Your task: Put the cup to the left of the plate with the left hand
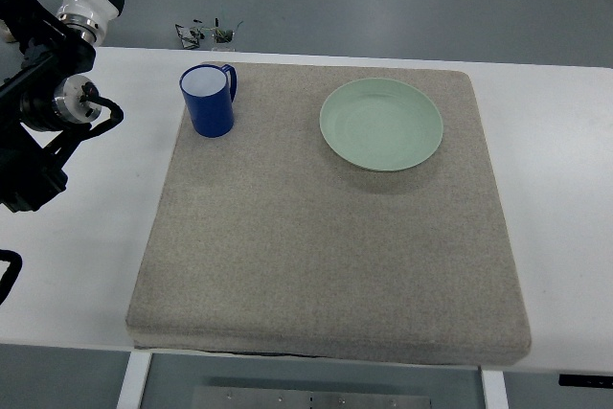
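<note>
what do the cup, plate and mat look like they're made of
Cup: probably glazed ceramic or enamel, glossy blue outside, white inside. Plate: likely glazed ceramic or melamine, smooth pale green with a soft sheen. Mat: looks like felt or woven fabric, matte speckled grey-beige, with thick soft edges.

White table [565, 131], grey mat [316, 256]

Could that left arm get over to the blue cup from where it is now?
Probably yes. The left arm sits at the table's left edge, and the blue cup stands upright on the far left corner of the grey mat. Nothing lies between them; the green plate is off to the right.
</note>
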Robot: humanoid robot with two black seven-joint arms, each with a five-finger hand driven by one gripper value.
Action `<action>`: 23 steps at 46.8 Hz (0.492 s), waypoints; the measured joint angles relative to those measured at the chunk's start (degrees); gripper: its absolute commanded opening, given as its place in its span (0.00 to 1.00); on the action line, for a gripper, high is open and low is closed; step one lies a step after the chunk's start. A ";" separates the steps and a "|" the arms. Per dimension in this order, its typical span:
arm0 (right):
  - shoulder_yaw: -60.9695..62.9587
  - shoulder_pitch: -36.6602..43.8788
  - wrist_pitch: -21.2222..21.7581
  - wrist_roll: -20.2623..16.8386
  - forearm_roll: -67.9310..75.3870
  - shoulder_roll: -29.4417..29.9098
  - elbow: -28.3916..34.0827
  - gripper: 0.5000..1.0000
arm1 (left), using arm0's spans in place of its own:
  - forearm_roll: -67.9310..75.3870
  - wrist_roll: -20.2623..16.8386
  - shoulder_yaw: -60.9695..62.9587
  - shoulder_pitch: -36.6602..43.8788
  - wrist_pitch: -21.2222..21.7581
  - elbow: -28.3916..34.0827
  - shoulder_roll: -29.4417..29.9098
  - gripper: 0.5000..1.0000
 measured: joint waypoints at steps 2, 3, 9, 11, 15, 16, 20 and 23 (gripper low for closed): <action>0.00 -0.01 0.00 0.00 0.00 0.00 0.00 0.87 | -0.87 0.91 -0.12 -0.11 0.42 0.13 -0.33 0.99; 0.00 -0.01 0.00 0.00 0.00 0.00 -0.01 0.87 | -1.42 1.35 -0.17 -0.13 0.63 0.17 -0.45 0.99; 0.00 0.00 0.03 0.01 0.01 0.00 -0.01 0.87 | -5.68 3.09 -0.27 -0.15 1.30 0.46 -0.82 0.99; 0.00 0.00 0.03 0.01 0.01 0.00 -0.01 0.87 | -7.15 3.40 -0.31 -0.22 1.31 1.17 -1.11 0.99; 0.00 0.00 0.03 0.01 0.01 0.00 0.00 0.87 | -8.81 3.97 -0.30 -0.62 1.31 3.28 -2.19 0.99; 0.00 0.00 0.03 0.01 0.01 0.00 0.01 0.87 | -9.09 4.13 -0.31 -0.74 1.31 3.78 -2.34 0.99; 0.00 0.00 0.03 0.02 0.01 0.00 0.01 0.87 | -10.66 4.60 -0.43 -0.86 0.27 4.72 -2.48 0.99; 0.00 0.00 0.03 0.02 0.00 0.00 0.00 0.87 | -11.88 4.66 -0.44 -0.86 -1.59 4.85 -2.41 0.99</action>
